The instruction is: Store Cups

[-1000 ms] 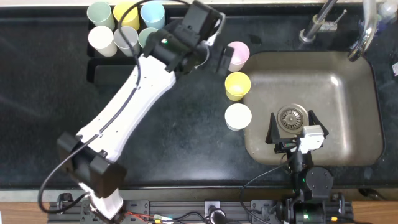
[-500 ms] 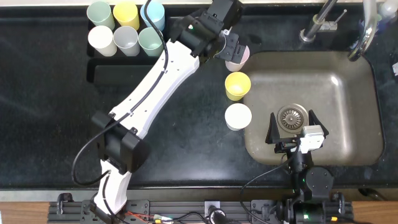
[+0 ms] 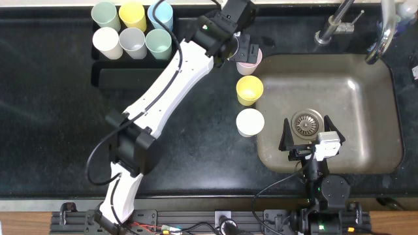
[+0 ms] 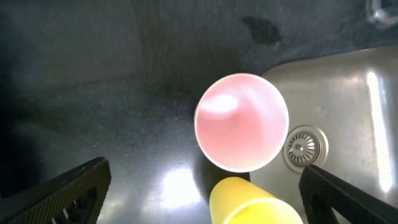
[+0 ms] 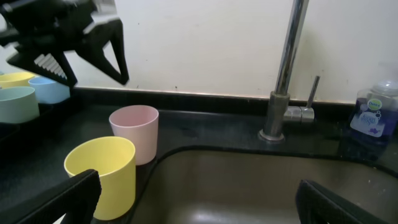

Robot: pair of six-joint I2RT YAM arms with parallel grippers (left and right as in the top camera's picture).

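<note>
- We find the left claw [image 4: 204, 168] open. Its jaws are spread wider than the rim of the pink cup [image 4: 241, 121], and it hangs above that cup.
- The pink cup stands upright on the surface [image 3: 52, 117] at the corner of the sink [image 3: 366, 85], just beside the yellow cup [image 4: 252, 202].
- Hazard: the yellow cup sits just beside the pink cup. We judge that a descent offset toward it could strike its rim, topple it, or close on both cups.
- Hazard: an uneven closure could push the pink cup sideways over the sink edge.
- Hazard: the cup looks light and smooth. A shallow hold near the rim could slip on the way to the stored cups [image 3: 132, 40].
- The right claw [image 3: 307, 130] rests open over the sink, well apart. We expect no interference.
</note>
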